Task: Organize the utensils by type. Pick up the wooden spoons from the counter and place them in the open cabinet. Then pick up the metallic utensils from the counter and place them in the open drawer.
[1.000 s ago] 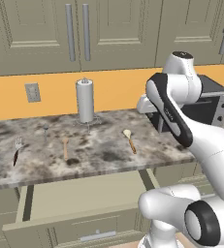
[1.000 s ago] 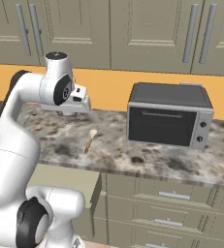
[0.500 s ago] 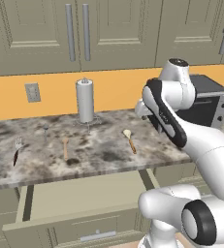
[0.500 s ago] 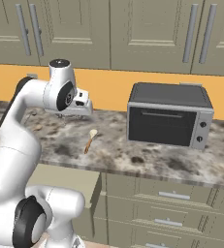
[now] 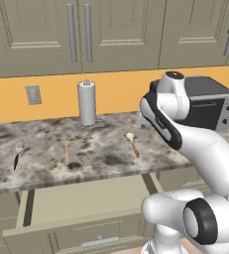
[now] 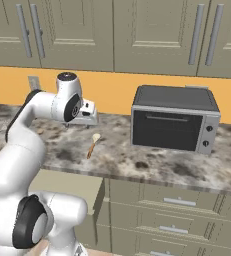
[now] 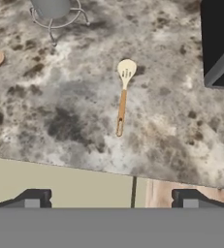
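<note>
Olive-beige drawer (image 5: 81,203) stands pulled out nearest the base, plain beige inside, nothing in it; it also shows just below the counter edge in the hand view.

Gripper (image 7: 111,197): jaws spread wide, nothing between them. Fingertips (image 7: 33,197) sit low in the hand view, over the counter's front edge. In the right base view the gripper (image 6: 89,114) hangs above the counter, well off the stone.

Key relation: orange-brown spoon (image 7: 122,95) with the pale cream bowl lies flat on the mottled counter (image 7: 171,131), ahead of the fingers and roughly centred between them. Its long axis runs almost straight away from the hand, bowl at the far end, handle tip nearest the counter edge. The jaws open across that axis, so by my reading the hand mainly needs to go forward and down; little or no wrist roll looks necessary. Same spoon in the base views: (image 5: 132,143), (image 6: 92,144).

Further left on the counter: lighter, pinkish-tan spoon (image 5: 66,151), then the fork (image 5: 18,153) with silver tines and reddish handle; a small grey shape behind, likely the metal spoon, is too small to confirm.

Far side: paper towel holder (image 5: 87,103) against the orange wall, toaster oven (image 6: 175,118) to the right, closed wall cabinets (image 5: 116,30) above. Open cabinet not identifiable here.
</note>
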Tool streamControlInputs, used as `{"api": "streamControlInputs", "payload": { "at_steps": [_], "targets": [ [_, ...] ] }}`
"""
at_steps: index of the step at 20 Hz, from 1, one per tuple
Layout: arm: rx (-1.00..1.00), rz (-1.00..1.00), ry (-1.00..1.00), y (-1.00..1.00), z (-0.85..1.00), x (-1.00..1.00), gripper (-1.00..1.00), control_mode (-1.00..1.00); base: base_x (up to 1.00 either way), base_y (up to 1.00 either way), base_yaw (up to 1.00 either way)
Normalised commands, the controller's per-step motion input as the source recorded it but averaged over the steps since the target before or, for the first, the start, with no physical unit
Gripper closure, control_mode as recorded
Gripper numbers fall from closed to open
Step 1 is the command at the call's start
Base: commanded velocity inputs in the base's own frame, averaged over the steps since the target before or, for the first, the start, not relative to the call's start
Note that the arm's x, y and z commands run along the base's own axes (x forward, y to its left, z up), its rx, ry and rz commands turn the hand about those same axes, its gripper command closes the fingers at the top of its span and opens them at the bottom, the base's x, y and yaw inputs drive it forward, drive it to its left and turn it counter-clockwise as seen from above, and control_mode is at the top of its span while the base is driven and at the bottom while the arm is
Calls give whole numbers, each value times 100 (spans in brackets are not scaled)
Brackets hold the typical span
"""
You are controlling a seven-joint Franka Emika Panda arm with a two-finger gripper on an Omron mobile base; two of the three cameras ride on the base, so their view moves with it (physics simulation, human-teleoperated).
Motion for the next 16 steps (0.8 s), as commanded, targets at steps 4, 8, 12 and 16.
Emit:
{"api": "streamControlInputs", "payload": {
  "at_steps": [4,8,12,16],
  "targets": [
    [-4,0,0,0,-50,32,-100,-100,0,0,0],
    [-5,0,0,0,-57,41,-100,-100,0,0,0],
    [-2,0,0,0,-51,48,-100,-100,0,0,0],
    [0,0,0,0,-50,48,-100,-100,0,0,0]
  ]
}}
